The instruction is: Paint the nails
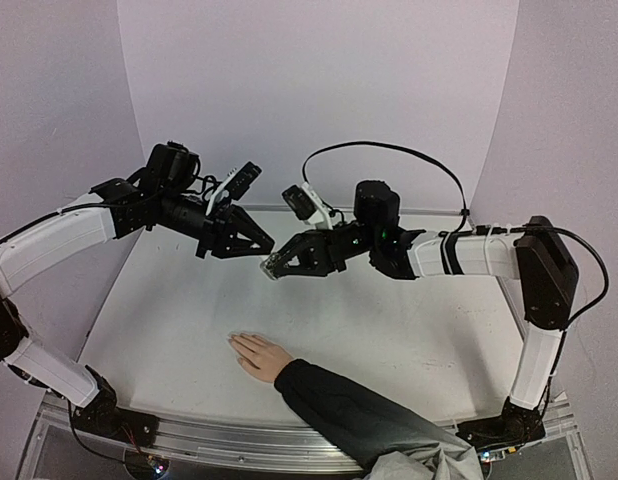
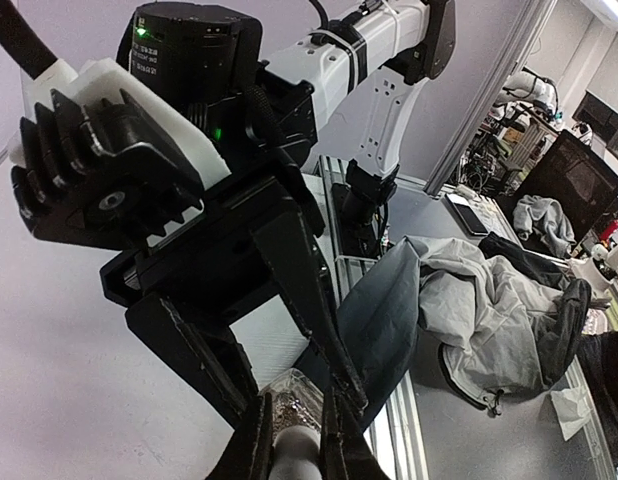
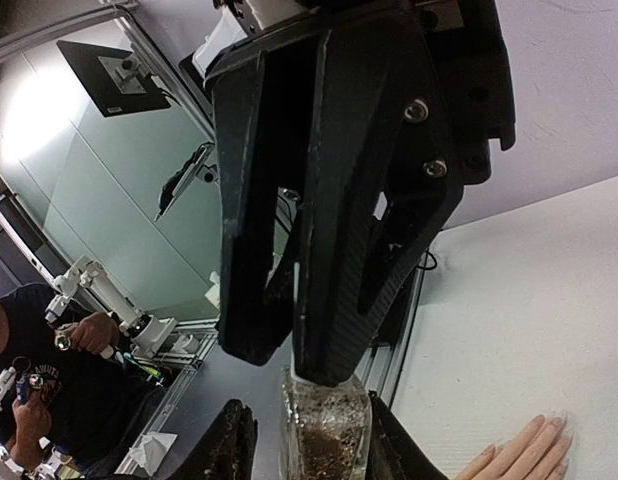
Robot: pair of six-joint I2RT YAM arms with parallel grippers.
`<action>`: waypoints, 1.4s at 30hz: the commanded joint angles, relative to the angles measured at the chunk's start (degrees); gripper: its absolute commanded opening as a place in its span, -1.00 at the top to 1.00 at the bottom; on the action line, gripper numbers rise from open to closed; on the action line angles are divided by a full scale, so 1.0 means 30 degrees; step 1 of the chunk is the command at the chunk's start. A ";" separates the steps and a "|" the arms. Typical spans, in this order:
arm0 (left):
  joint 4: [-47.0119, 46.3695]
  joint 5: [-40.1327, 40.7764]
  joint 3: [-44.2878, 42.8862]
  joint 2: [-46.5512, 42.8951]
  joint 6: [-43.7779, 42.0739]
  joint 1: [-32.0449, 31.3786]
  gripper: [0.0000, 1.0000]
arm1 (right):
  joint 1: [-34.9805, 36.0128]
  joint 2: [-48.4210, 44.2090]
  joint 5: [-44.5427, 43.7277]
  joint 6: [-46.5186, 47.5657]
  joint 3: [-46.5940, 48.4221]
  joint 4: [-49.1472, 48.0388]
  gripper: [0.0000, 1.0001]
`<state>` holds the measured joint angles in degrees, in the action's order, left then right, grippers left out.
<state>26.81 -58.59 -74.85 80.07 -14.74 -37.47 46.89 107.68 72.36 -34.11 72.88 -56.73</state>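
Slip risk: the bottle (image 3: 326, 430) is small, smooth, clear glass. If the cap is twisted before the body is gripped firmly, the bottle would likely spin or drop.
Spill risk: the bottle hangs in the air above the table (image 1: 409, 330). If it tilts once opened, it could spill on the surface or on the person's hand (image 1: 257, 355) below it.
Collision risk: both grippers meet nose to nose at the bottle, so a small misjudged pull could knock the fingers together.
Left gripper (image 1: 261, 243): clenched from above on what looks like the bottle's pale cap (image 2: 294, 448).
Right gripper (image 1: 279, 265): its jaws stand either side of the bottle's body. One finger looks to be against the glass and a thin gap shows at the other. Whether it has a real grip cannot be told.
The nails (image 3: 564, 415): on the hand lying flat and palm down on the table, below the bottle and nearer the arm bases than it, well apart from it. The fingertips point roughly toward the bottle's side of the table.
Look of the nails: tiny and pale, far smaller than either gripper. No colour shows on them, but they are too small to tell whether any is coated.
Hand: light-skinned, fingers held close together, with a dark sleeve (image 1: 339, 400) running away from the bottle.
Precision risk: such small targets leave little margin, and a stray stroke would land on skin.
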 commanded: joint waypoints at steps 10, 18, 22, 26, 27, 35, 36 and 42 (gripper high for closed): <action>-0.0800 0.0335 -0.0745 -0.0193 0.0785 -0.0114 0.70 | 0.0509 0.0281 0.1024 -0.0116 0.1054 -0.1951 1.00; -0.2640 0.2320 -0.0148 -0.1364 0.4545 0.0594 -0.77 | 0.0321 -0.2956 -0.5726 0.3520 -0.2510 -0.0876 1.00; -0.6527 0.3173 0.1216 -0.1961 0.8688 0.0743 -0.83 | 0.0326 -0.5206 -1.0289 0.5107 -0.4542 -0.0247 1.00; -1.2563 0.2694 0.2554 -0.0884 1.4561 0.0552 -0.74 | 0.0316 -0.6694 -1.2773 0.4985 -0.5763 -0.1079 1.00; -1.4315 0.2531 0.2964 -0.0614 1.5649 0.0415 -0.72 | 0.0318 -0.6897 -1.3048 0.4767 -0.5864 -0.1339 1.00; -2.3130 0.2358 0.3928 0.0892 1.9967 -0.0744 -0.70 | 0.0329 -0.7939 -1.2964 0.2724 -0.6021 -0.3738 1.00; -2.3949 0.2082 0.3766 0.1213 2.0481 -0.0853 -0.70 | 0.0305 -0.7928 -1.2712 0.2481 -0.5889 -0.3913 1.00; -2.6546 0.0987 0.2840 0.2557 2.1579 -0.1719 -0.42 | 0.0299 -0.7515 -1.0351 0.1374 -0.5093 -0.4892 1.00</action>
<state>-40.80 -52.75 -62.65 86.26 45.52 -41.19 47.66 86.56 35.73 -26.50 54.37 -62.65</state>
